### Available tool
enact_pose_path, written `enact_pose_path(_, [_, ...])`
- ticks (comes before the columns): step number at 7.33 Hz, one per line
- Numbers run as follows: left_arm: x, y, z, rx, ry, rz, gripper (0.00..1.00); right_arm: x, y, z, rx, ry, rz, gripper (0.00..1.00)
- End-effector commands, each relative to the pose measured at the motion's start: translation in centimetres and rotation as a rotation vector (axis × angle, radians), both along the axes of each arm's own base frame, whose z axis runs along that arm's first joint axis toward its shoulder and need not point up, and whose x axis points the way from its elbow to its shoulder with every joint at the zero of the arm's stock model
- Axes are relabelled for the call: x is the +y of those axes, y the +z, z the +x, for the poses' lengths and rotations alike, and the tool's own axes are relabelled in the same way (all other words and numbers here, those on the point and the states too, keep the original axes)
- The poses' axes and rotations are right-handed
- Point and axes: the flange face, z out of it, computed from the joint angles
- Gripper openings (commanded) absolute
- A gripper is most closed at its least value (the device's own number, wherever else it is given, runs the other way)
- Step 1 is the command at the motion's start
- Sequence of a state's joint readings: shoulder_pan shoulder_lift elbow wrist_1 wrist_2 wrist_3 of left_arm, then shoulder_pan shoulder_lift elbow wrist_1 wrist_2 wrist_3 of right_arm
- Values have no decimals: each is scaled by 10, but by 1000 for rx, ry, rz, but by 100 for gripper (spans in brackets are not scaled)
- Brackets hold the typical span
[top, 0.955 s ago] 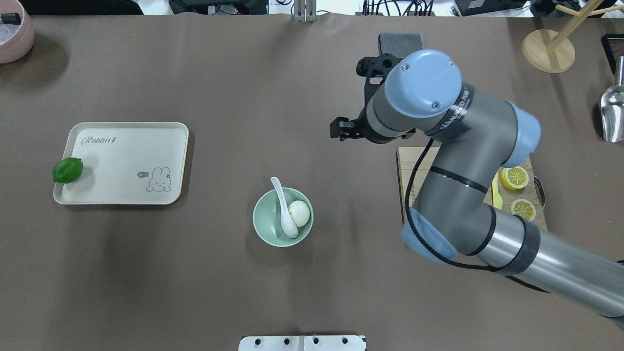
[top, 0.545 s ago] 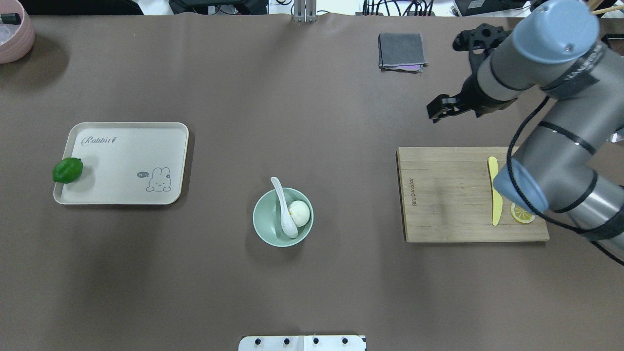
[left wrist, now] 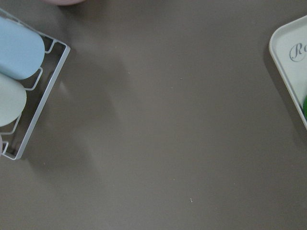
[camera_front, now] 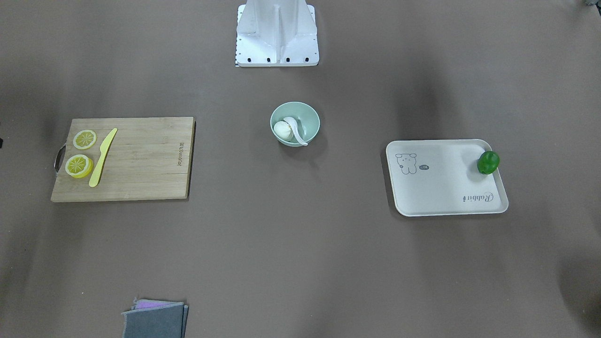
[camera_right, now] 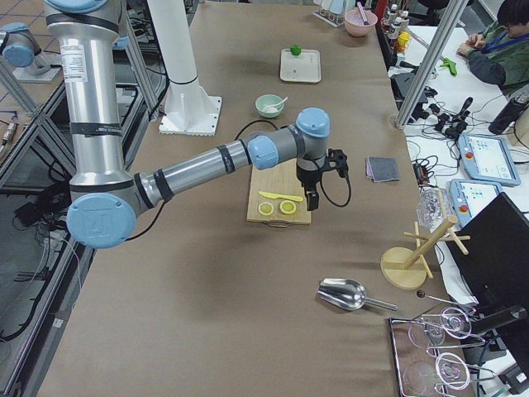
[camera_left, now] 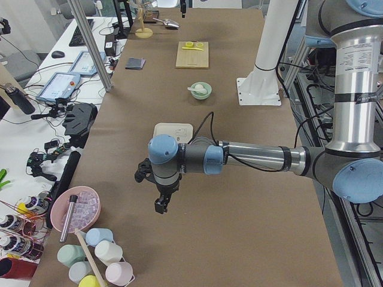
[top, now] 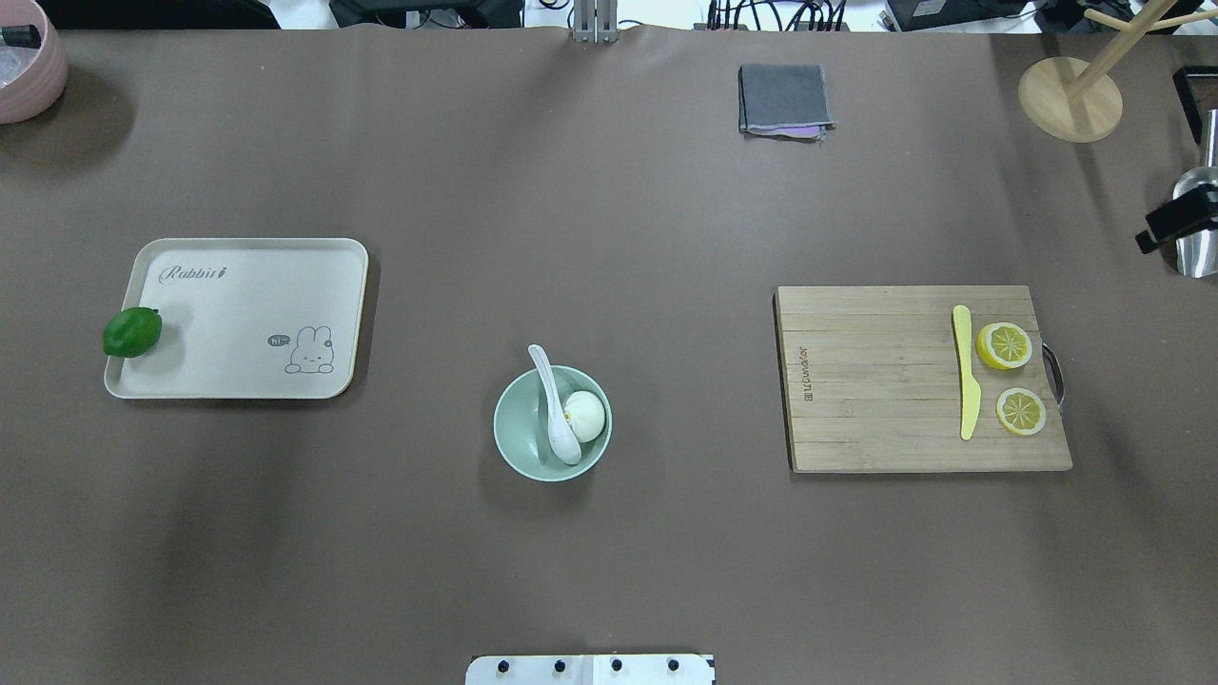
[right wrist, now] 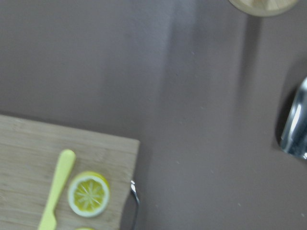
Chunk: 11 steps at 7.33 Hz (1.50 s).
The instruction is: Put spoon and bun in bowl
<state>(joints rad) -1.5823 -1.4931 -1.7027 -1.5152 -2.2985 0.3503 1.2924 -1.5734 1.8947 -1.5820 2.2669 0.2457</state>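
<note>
The mint-green bowl [top: 519,447] stands at the table's middle front. The white spoon [top: 553,409] lies in it, scoop down, its handle leaning over the far rim. The white bun [top: 585,416] sits in the bowl beside the spoon. The front-facing view shows the same bowl [camera_front: 311,114], bun [camera_front: 281,130] and spoon [camera_front: 297,129]. My right gripper [top: 1159,231] shows only as a dark tip at the overhead view's right edge, far from the bowl; I cannot tell if it is open. My left gripper [camera_left: 160,205] hangs over the table's left end; I cannot tell its state.
A wooden cutting board [top: 875,381] at the right holds two lemon slices [top: 1006,344] and a yellow knife [top: 966,373]. An off-white tray [top: 247,323] with a lime [top: 131,332] lies at the left. A grey cloth [top: 783,99] lies at the back, right of the middle; a metal scoop [top: 1197,228] and wooden stand [top: 1070,99] sit far right.
My right arm has swung from over the table's middle to the right edge, uncovering the cutting board. The bowl, spoon and bun have not moved.
</note>
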Motion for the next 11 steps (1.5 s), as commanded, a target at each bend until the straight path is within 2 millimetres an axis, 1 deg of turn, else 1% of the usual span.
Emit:
enact_pose_path(1, [18, 13, -8, 8, -19, -45, 99, 47, 72, 44, 28, 25, -108, 100])
enact_pose_path(2, [20, 17, -14, 9, -35, -57, 99, 48, 76, 68, 23, 14, -67, 100])
enact_pose_path(3, [20, 14, -15, 10, -36, -51, 99, 55, 87, 99, 23, 22, -39, 100])
enact_pose_path(4, [18, 10, -15, 8, -36, -36, 99, 68, 97, 120, 34, 56, -50, 100])
enact_pose_path(5, [21, 12, -15, 8, -32, -37, 99, 75, 102, 130, 38, 77, -60, 100])
enact_pose_path(6, [29, 15, -15, 10, -29, -37, 99, 81, 105, 133, 39, 82, -70, 100])
enact_pose_path(7, [29, 4, -15, 9, -28, -17, 99, 89, 113, 131, 54, 71, -93, 100])
enact_pose_path(8, [28, 3, -15, 9, -27, -12, 99, 97, 125, 132, 70, 71, -122, 100])
enact_pose_path(9, [28, 1, -15, 9, -27, -9, 99, 99, 137, 132, 72, 70, -153, 100])
enact_pose_path(11, [27, -8, -14, 8, -27, 8, 99, 99, 141, 131, 60, 73, -169, 100])
